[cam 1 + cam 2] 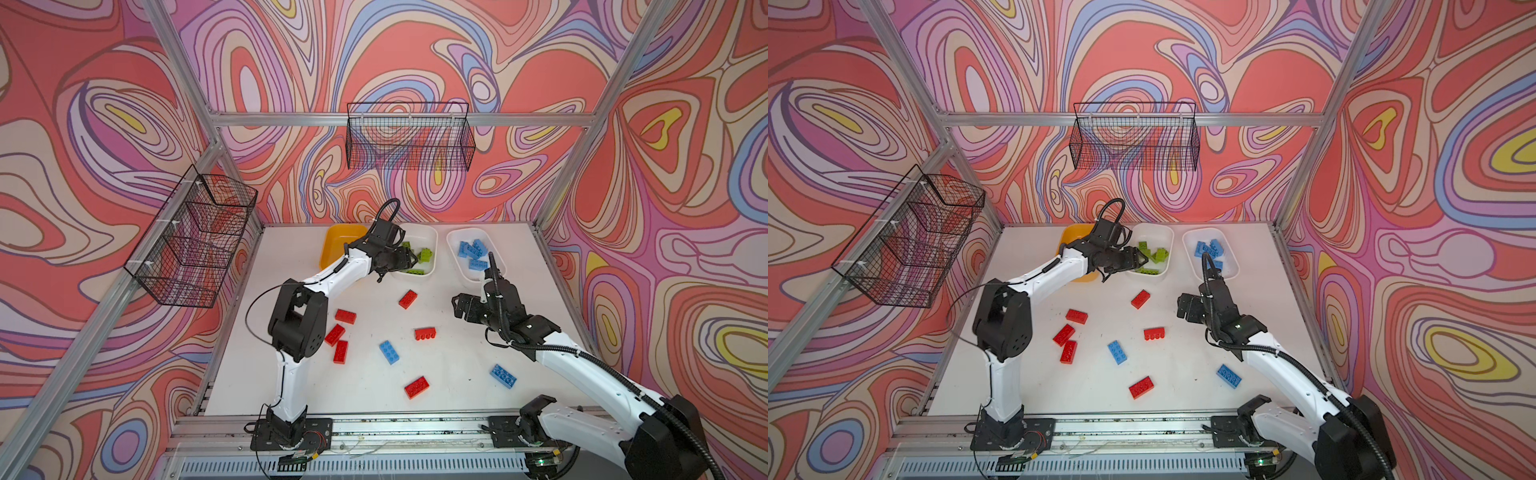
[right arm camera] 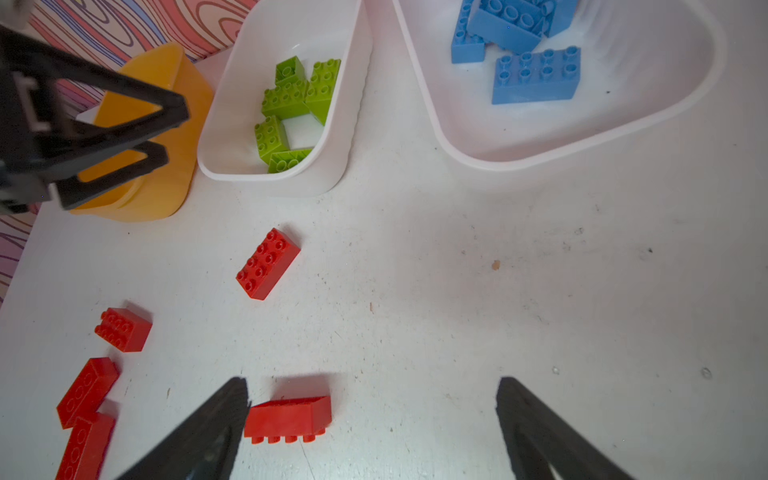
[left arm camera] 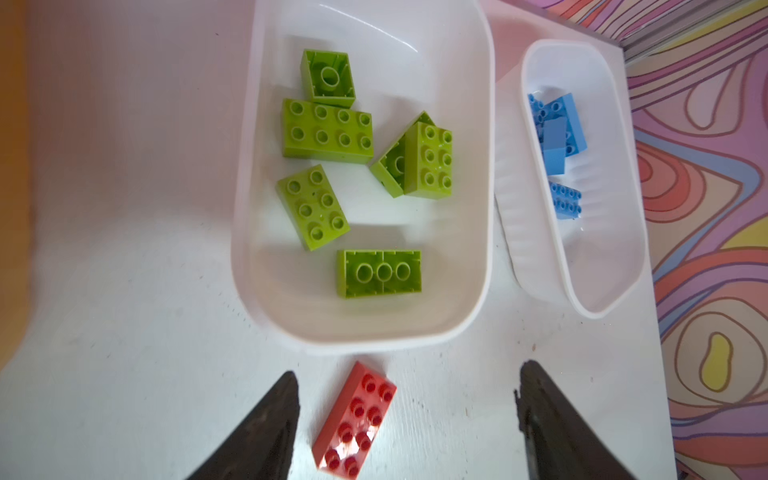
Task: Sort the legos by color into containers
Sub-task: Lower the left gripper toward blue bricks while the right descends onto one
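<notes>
Small studded plastic legos (image 1: pixel 424 333): lime green in middle white plastic tub (image 3: pixel 374 332), light blue in far-right-corner white tub (image 3: pixel 602 257), six red and two blue loose on bench (image 1: pixel 457 365) | left pincer (image 3: pixel 409 370) agape, empty, by green tub's near rim | right pincer (image 2: pixel 372 380) agape, empty | step: between picks | next: probably grasp a red, carry to yellow-orange tub (image 1: pixel 336 243)

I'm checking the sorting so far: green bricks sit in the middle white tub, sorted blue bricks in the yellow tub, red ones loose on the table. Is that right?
Not quite: the sorted blue bricks sit in the right white tub, not the yellow tub, as both top views show. Green bricks do sit in the middle white tub, red bricks loose on the table.
</notes>
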`<action>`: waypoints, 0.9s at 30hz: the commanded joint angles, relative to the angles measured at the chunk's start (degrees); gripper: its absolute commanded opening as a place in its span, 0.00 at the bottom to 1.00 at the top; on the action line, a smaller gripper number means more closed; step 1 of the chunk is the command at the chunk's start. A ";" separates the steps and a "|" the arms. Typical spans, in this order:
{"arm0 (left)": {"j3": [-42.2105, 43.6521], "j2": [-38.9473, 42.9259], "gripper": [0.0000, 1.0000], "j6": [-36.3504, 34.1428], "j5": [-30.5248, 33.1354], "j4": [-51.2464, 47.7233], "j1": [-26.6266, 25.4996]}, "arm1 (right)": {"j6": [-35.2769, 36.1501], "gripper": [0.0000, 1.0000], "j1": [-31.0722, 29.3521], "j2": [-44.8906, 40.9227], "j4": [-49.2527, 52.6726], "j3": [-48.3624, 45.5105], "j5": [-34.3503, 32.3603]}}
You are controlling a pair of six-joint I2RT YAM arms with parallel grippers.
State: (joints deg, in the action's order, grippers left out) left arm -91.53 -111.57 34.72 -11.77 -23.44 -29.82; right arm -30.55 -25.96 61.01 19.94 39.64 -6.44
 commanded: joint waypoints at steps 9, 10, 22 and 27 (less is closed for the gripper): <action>33.51 24.26 0.79 3.62 9.48 7.00 -6.97 | -17.04 0.98 -0.24 -8.96 22.45 -4.56 -11.83; 35.61 25.48 0.79 4.04 10.14 7.36 -7.70 | -19.32 0.98 -0.24 -9.23 24.11 -5.11 -12.15; 48.82 35.15 0.87 4.42 12.03 11.49 -9.33 | -35.95 0.98 -0.22 -12.36 33.61 -9.95 -9.37; 50.47 37.95 0.96 2.89 12.56 11.25 -9.38 | -39.14 0.98 -0.24 -14.93 36.08 -9.94 -8.58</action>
State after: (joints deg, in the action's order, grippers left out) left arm -42.17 -75.16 38.61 -0.78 -13.26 -39.07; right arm -65.04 -25.96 47.29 52.40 30.00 -14.98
